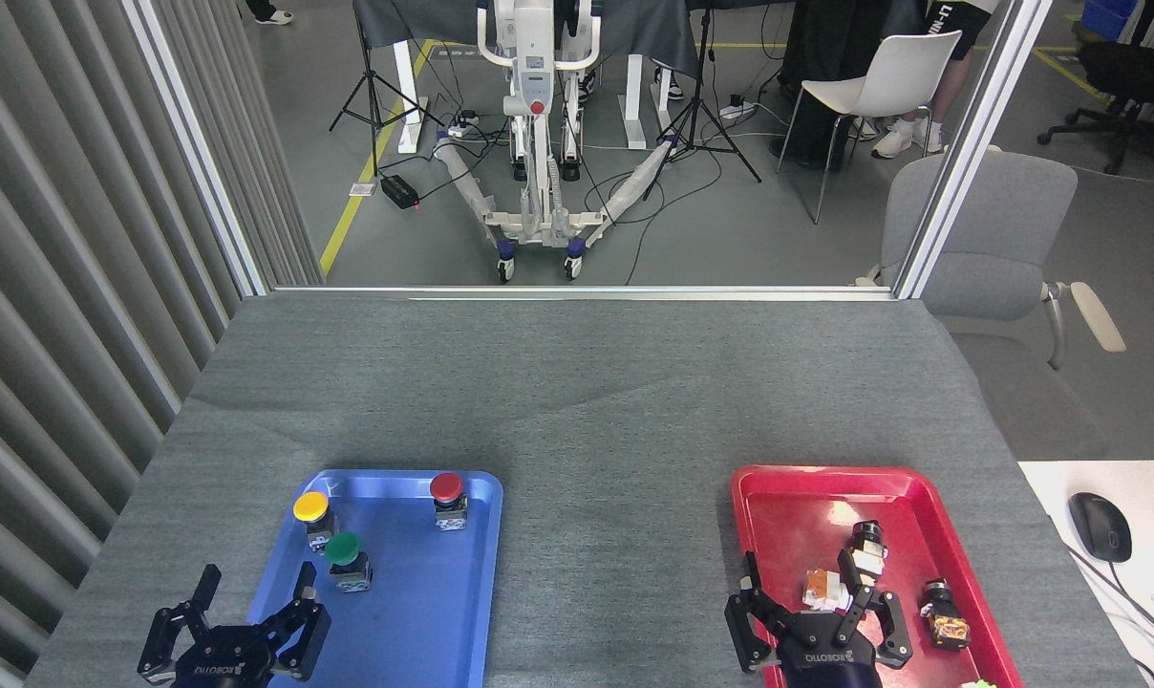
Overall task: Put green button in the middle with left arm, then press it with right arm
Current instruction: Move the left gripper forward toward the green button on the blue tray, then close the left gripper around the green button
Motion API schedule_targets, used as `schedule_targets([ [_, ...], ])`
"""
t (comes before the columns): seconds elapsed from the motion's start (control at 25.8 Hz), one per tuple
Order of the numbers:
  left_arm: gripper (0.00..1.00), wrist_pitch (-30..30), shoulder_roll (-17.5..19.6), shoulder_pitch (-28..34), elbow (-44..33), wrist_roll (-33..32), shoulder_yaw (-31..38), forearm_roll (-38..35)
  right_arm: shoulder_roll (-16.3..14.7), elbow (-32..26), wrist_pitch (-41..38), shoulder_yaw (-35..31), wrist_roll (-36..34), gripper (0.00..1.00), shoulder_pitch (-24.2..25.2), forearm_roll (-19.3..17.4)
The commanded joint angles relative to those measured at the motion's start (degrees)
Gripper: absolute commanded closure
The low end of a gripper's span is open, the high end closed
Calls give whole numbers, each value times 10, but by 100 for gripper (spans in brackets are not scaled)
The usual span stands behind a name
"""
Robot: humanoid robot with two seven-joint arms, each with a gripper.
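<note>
Three buttons in blue tray, green button untouched, left gripper and right gripper spread, empty.

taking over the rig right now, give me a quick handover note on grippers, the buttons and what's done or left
Left gripper: open, empty, low at the near left corner of the blue tray, just short of the green button.
Right gripper: open, holding nothing, over the near part of the red tray.
Green button: upright in the blue tray, next to the yellow button; the red button stands at the far edge.
Done: nothing yet.
Left: grasp green with the left, set it on the bare grey cloth between the trays, then press it with the right.
</note>
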Motion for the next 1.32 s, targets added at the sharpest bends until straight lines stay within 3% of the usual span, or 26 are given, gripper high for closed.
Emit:
schedule_targets([
  [0.0,0,1,8,0,-2,-2,1,2,0,0,1,0,0,0,0,0],
  [0.46,0,1,37,-26,-4,-1,0,3,0,0,0,-1,0,0,0,0],
  [1.28,0,4,32,-78,9,-2,-17,5,0,0,1,-1,0,0,0,0],
])
